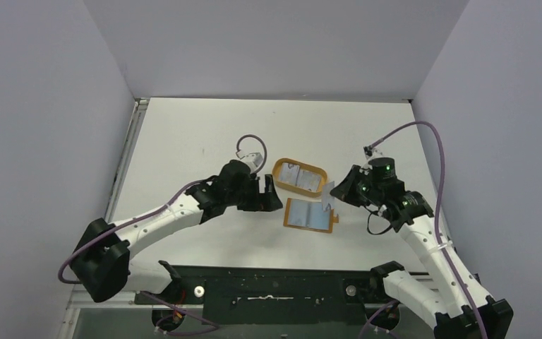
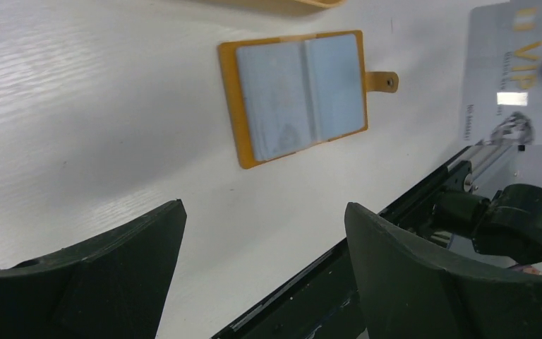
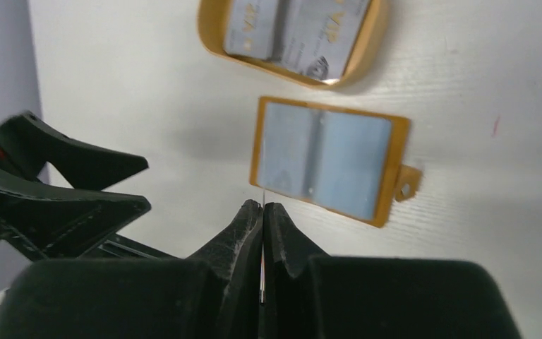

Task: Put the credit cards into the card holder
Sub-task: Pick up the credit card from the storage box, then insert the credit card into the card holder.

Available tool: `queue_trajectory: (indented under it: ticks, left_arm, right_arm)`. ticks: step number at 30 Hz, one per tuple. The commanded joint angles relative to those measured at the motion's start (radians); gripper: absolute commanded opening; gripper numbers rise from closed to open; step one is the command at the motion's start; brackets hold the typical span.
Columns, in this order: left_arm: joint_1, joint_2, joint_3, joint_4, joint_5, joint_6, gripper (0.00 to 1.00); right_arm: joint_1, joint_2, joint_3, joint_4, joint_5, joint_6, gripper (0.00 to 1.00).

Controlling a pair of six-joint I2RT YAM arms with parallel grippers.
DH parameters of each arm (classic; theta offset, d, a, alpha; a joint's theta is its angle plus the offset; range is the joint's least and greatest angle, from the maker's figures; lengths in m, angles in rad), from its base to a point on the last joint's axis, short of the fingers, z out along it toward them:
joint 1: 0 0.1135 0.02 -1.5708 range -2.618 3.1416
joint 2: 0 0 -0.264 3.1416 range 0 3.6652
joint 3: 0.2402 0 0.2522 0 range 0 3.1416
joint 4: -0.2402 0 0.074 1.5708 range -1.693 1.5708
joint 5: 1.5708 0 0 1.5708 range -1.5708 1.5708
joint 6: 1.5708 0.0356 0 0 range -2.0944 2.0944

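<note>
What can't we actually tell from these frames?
Held card: edge-on in the right wrist view, pinched by the right end effector; fine print blurred in the left wrist view.
Tray: cut off by the top edge in both wrist views, small in the top view; count of its cards uncertain.
Card holder: hazy pockets; contents unclear.

Card holder (image 1: 310, 215) lies open and flat, pockets up. Two credit cards (image 3: 293, 32) rest in the tray (image 3: 206, 32); a third card (image 2: 512, 78) is held on edge.
</note>
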Motion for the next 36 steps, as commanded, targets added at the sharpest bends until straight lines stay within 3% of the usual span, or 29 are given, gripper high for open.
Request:
queue_trajectory:
  ticks: [1,10,19,36]
  left_arm:
    - [-0.057,0.123,0.118,0.067,0.025,0.049,0.78]
    - [-0.060,0.386,0.247,0.096,0.090,0.014,0.55]
    - [-0.036,0.472,0.239,0.046,0.048,-0.034,0.38]
    - [-0.022,0.541,0.265,-0.028,0.044,-0.034,0.25]
  right_arm:
    - [0.012,-0.016,-0.126,-0.005,0.024,-0.088,0.00]
    - [0.024,0.002,-0.338,0.307,-0.107,-0.013,0.00]
    - [0.029,0.130,-0.441,0.587,-0.120,0.085,0.00]
    - [0.024,0.181,-0.458,0.630,-0.140,0.080,0.00]
